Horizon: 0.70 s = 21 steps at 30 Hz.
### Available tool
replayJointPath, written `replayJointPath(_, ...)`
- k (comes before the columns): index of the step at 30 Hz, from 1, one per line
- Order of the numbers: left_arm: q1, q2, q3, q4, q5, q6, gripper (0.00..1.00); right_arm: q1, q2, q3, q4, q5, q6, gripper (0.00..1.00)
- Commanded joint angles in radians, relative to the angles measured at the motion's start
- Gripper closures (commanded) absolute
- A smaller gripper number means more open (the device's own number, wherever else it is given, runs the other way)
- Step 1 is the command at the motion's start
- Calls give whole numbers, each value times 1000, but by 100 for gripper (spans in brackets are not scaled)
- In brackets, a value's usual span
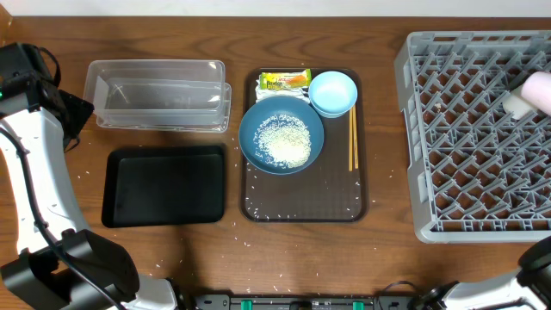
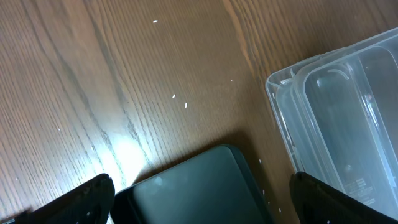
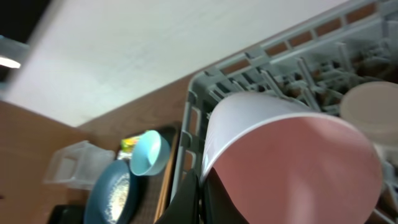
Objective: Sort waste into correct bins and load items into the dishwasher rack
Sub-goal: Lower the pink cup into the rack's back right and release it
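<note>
Grips the pink cup (image 3: 292, 162) by its wall with the right gripper (image 3: 199, 202), jaws closed, over the far right of the dishwasher rack (image 1: 465, 172). Hangs the left gripper (image 2: 199, 208) wide open at far left, by the black tray (image 1: 164, 185) and clear tub (image 1: 159, 95). Shows rice (image 1: 284, 142) in the dark-blue bowl (image 1: 249, 129).

Left claw (image 2: 202, 199) gapes (wide); right claw (image 3: 202, 186) clamped.
</note>
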Motion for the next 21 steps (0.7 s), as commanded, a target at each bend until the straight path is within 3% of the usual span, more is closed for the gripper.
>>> replayJointPath(1,3,3,5,0,-8,-5,7,-7,68,-29,47,-188,-28,99)
replayJointPath(13,3,3,5,0,-8,-5,7,-30,284,-29,122,-155,43,99)
replayJointPath(21,3,3,5,0,-8,-5,7,-80,286,-29,34,129,41,98)
